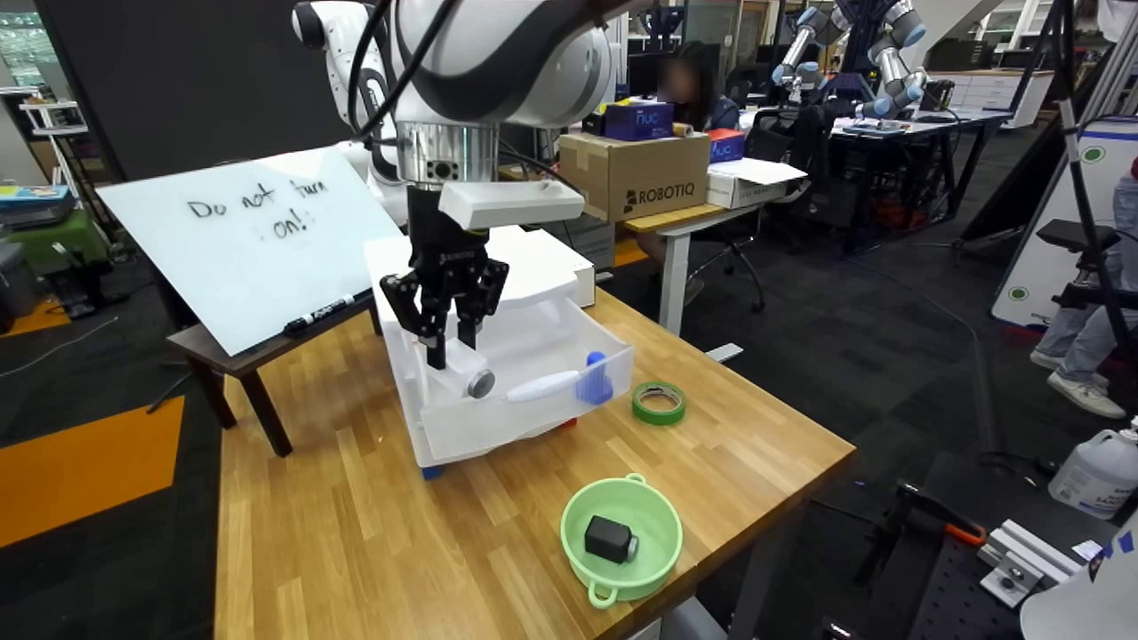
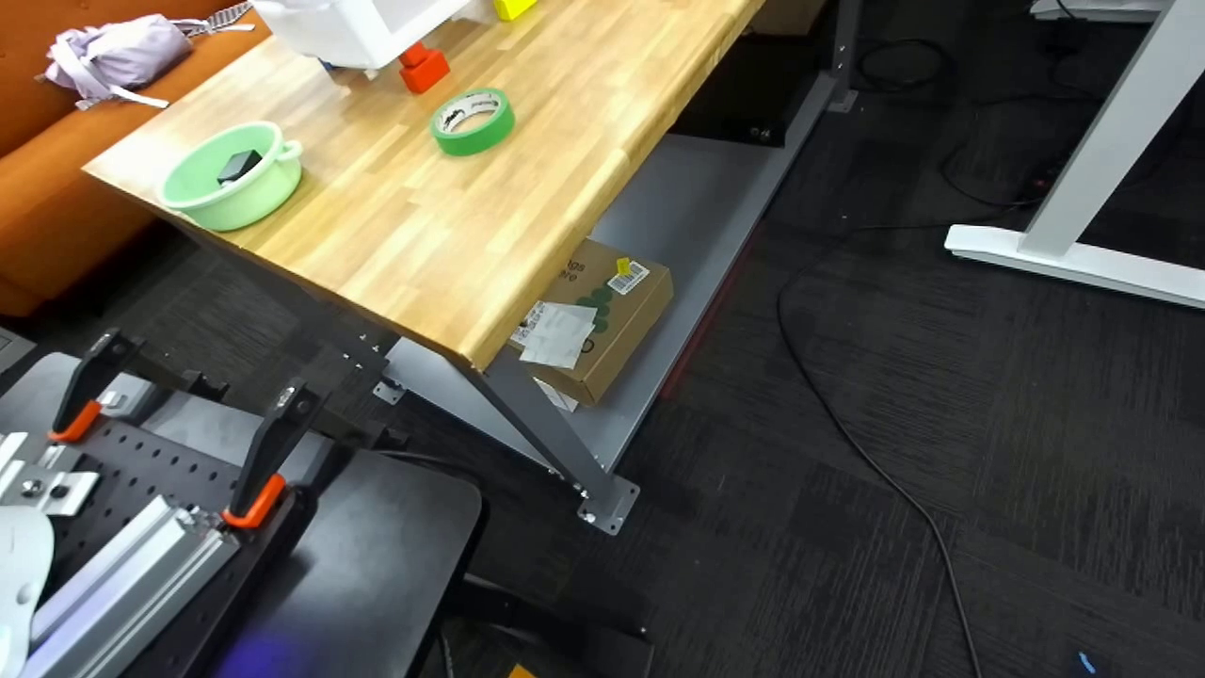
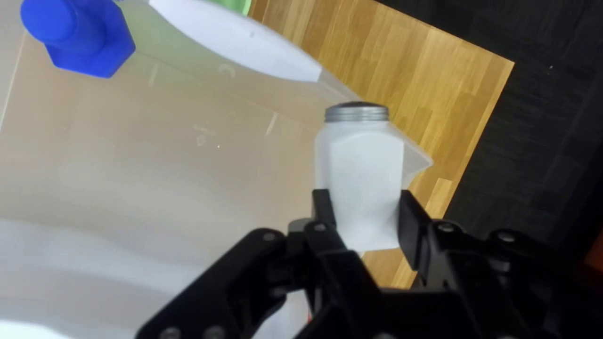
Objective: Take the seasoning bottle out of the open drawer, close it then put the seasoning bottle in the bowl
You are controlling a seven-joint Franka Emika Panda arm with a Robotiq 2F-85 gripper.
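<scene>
My gripper (image 1: 452, 345) is shut on the seasoning bottle (image 1: 466, 366), a white bottle with a silver-grey top. The wrist view shows the bottle (image 3: 367, 174) between both fingers (image 3: 367, 209), its top pointing away from the gripper. In an exterior view it is tilted, at the left front corner of the open drawer (image 1: 471, 431). I cannot tell how high it is above the drawer floor (image 3: 188, 136). The lime-green bowl (image 1: 662, 524) stands on the table with a black bottle (image 1: 608, 540) inside; the bowl also shows in an exterior view (image 2: 235, 209).
A white handle-like thing (image 1: 542, 386) and a blue hexagonal-based piece (image 1: 595, 382) are in the drawer. The white chest (image 1: 533, 253) stands on the table. A green tape roll (image 1: 658, 416) lies beside it. Red blocks (image 2: 425, 71) are near the chest. A whiteboard (image 1: 258, 258) leans behind.
</scene>
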